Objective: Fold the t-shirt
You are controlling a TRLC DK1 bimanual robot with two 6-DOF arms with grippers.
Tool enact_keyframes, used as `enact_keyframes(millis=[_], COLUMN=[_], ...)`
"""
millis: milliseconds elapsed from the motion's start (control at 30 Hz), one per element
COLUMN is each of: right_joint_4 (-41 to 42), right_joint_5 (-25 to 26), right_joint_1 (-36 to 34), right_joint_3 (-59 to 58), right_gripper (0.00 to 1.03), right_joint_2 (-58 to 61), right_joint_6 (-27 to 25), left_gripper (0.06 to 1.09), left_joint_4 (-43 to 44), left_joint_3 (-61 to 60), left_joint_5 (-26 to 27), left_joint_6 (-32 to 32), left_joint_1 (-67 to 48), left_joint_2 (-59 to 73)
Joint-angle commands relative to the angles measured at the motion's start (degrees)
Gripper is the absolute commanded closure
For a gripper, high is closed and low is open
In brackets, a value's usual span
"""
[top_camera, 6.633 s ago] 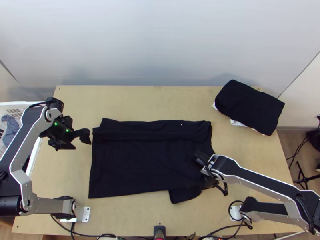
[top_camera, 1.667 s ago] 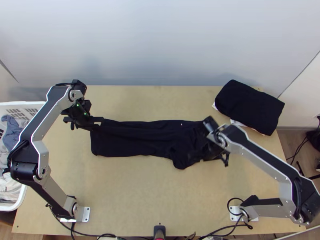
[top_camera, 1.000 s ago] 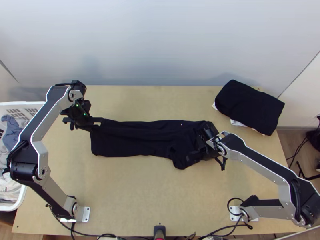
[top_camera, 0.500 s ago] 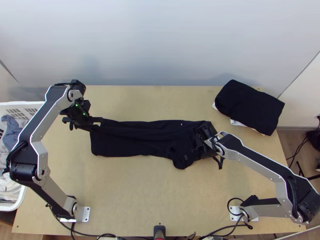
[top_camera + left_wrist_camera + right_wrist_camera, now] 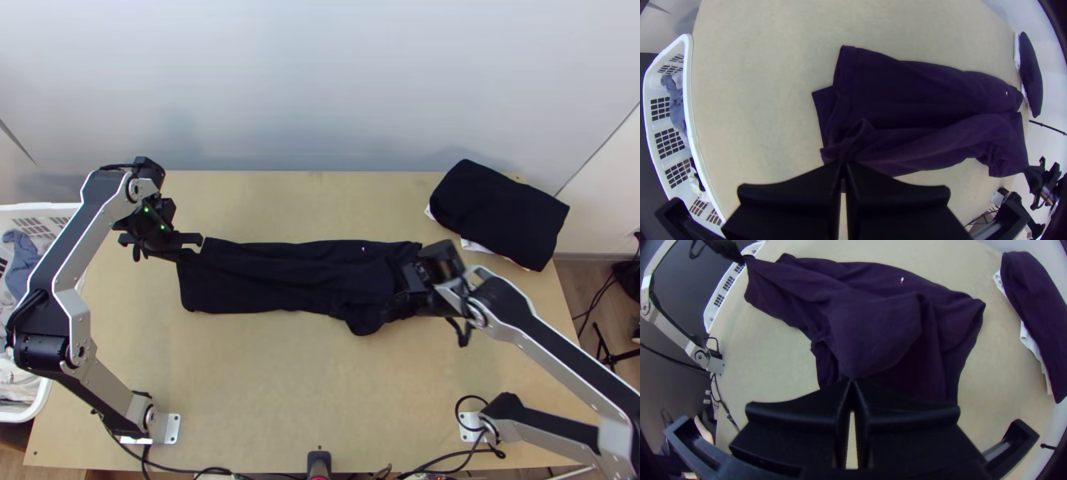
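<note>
"Where is the black T-shirt point(image 5: 280, 276)?"

"Gathered lengthwise across a wooden table point(image 5: 280, 400) before a pale wall point(image 5: 320, 96), pinched near either end by the left gripper point(image 5: 189, 247) and right gripper point(image 5: 402, 295)."

"Around it?"

"Folded dark cloth point(image 5: 500, 212) tops white cloth point(image 5: 478, 247) at far right; a white laundry basket point(image 5: 36, 412) flanks the left edge."

"Was any text readable?"

"None. A small red-and-white mark point(image 5: 902, 280), perhaps a label, sat on the dark T-shirt point(image 5: 875, 329) in the right wrist view, too tiny to make out."
</note>
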Motion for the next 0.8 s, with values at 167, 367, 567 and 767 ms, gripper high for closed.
enact_keyframes(millis=[167, 367, 567, 767], right_joint_4=[-3.2, -10.1, -14.2, -16.1], right_joint_5=[-0.1, -2.5, -4.3, -8.3], right_joint_1=[-0.8, 0.5, 2.8, 6.4], right_joint_3=[1.5, 0.3, -1.5, -4.6], right_gripper=[1.0, 1.0, 1.0, 1.0], right_joint_2=[-15.6, -20.6, -25.1, -26.3], right_joint_6=[-0.9, 0.5, 1.7, 6.2], left_gripper=[1.04, 1.04, 1.04, 1.04], left_joint_4=[-0.1, -0.3, -0.7, -2.6], left_joint_3=[0.2, -3.1, -7.5, -12.6], left_joint_5=[0.7, 1.5, 3.8, 4.1], left_joint_6=[-0.2, -0.3, -0.7, 0.3], left_joint_1=[-1.0, -2.9, -3.3, -5.0], left_joint_2=[-1.5, -5.7, -10.2, -13.3])
